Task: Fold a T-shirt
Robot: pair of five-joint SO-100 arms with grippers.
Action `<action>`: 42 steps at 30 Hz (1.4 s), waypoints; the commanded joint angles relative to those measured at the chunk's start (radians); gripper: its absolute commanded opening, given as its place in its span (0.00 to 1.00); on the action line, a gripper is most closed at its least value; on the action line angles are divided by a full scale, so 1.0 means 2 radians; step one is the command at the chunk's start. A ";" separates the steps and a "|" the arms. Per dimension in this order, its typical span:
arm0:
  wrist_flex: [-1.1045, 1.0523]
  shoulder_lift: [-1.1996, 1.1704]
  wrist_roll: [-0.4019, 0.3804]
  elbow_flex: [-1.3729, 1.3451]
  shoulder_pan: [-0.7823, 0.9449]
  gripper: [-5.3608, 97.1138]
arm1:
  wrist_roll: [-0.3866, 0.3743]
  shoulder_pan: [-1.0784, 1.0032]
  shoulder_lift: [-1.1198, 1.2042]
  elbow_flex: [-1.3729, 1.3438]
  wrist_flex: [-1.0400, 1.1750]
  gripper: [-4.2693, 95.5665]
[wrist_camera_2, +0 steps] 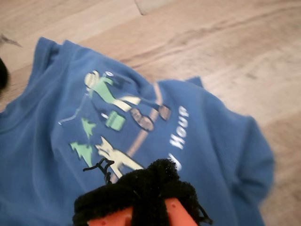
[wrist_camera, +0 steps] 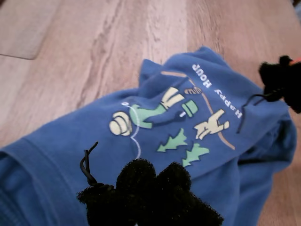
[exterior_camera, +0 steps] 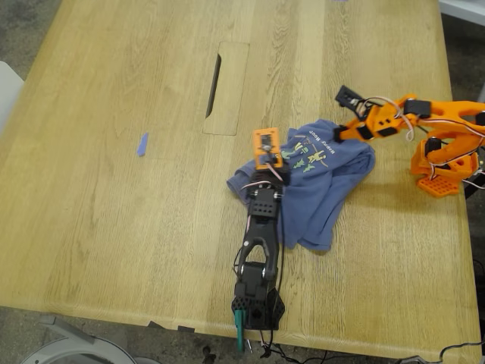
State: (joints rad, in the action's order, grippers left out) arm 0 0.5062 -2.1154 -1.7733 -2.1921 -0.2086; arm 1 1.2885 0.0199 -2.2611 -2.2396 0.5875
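T-shirt (exterior_camera: 318, 178) is lying bunched, print up, around the middle of the table's (exterior_camera: 114, 227) depth toward the exterior view's right. Folding is looking barely begun; flattening and every fold are remaining. First gripper (wrist_camera: 148, 195) and second gripper (wrist_camera_2: 141, 197) are hovering over cloth; jaw state cannot be told. Bare wood is stretching wide toward the tape scrap (exterior_camera: 142, 144).

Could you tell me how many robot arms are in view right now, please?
2. A black arm reaches up from the table's near edge onto the T-shirt; an orange arm reaches in from the exterior view's right.
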 commanded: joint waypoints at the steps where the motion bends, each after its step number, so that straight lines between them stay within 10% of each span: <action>1: -0.039 0.031 -0.010 0.039 -0.029 0.05 | 0.006 0.013 0.041 0.030 -0.067 0.04; 16: -0.146 0.197 -0.016 0.070 -0.007 0.05 | -0.014 0.044 0.170 -0.035 -0.225 0.04; 42: -0.155 0.183 -0.012 -0.025 0.162 0.05 | -0.035 -0.044 -0.211 -0.345 0.021 0.04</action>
State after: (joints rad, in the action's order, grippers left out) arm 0 0.2010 -1.6797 -1.7994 -2.2396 0.0690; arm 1 1.2164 -0.0445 -2.6615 -2.9314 0.5829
